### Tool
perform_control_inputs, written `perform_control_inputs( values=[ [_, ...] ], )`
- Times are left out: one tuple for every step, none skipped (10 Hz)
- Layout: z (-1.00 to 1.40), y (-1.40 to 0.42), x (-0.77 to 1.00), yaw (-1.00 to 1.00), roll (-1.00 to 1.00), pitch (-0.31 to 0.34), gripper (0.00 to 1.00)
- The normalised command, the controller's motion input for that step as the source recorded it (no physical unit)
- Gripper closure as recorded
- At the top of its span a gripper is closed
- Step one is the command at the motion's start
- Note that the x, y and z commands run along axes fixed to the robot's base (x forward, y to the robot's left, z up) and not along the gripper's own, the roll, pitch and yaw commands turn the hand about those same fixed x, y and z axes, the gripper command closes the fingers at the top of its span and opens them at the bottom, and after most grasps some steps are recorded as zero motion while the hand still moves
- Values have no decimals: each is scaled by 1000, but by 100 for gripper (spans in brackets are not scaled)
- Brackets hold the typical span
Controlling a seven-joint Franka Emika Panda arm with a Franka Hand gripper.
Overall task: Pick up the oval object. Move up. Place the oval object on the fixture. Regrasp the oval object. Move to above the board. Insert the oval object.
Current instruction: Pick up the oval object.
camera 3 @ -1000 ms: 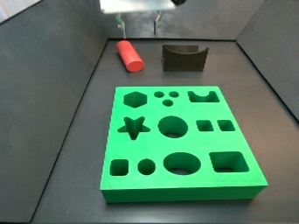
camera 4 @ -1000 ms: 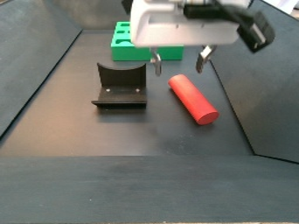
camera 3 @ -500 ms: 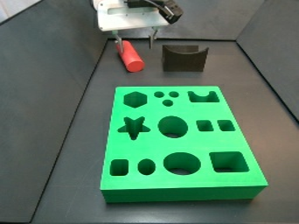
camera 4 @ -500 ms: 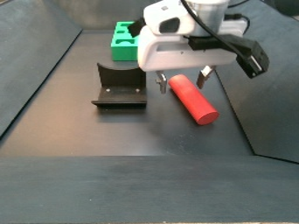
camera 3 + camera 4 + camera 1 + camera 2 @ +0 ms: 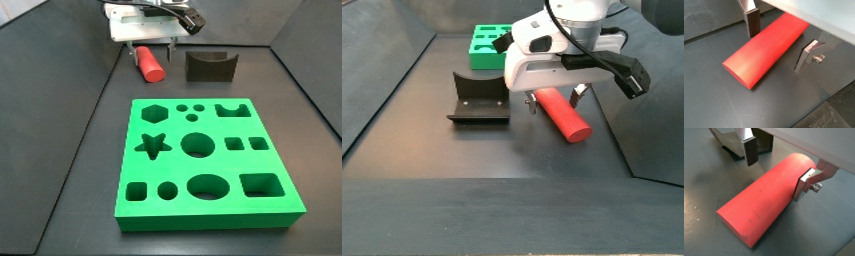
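The oval object (image 5: 150,67) is a smooth red peg lying flat on the dark floor, to the left of the fixture (image 5: 210,66). My gripper (image 5: 154,54) is low over it and open, with one finger on each side of the peg. In both wrist views the peg (image 5: 764,47) (image 5: 764,198) lies between the fingers (image 5: 751,22) (image 5: 804,185); one finger is against its side and the other stands apart. In a side view the gripper (image 5: 553,97) straddles the peg's far end (image 5: 564,116). The fixture (image 5: 478,98) stands empty. The green board (image 5: 201,160) lies nearer the front.
Grey sloping walls (image 5: 60,70) enclose the dark floor on the left, right and back. The green board (image 5: 486,40) sits behind the fixture in a side view. The fixture's dark base (image 5: 731,143) shows beyond one finger.
My gripper has come down from above the floor until its open fingers are on either side of the red peg. The peg, fixture and board have not moved.
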Motion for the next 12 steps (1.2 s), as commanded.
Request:
perform_control_inputs(
  values=[
    [-314,0,-37,86,0,-57,0],
    [0,0,0,40,0,0,0],
    [0,0,0,6,0,0,0],
    [-49,0,0,37,0,-10,0],
    [-403,0,-194,106,67,-107,0],
    [-346,0,-83,86,0,-87,0],
    [-54,0,-40,40,-19,-30,0],
    [0,0,0,0,0,0,0],
    [0,0,0,0,0,0,100],
    [0,0,0,0,0,0,100],
    [0,0,0,0,0,0,100],
    [0,0,0,0,0,0,100]
  ],
)
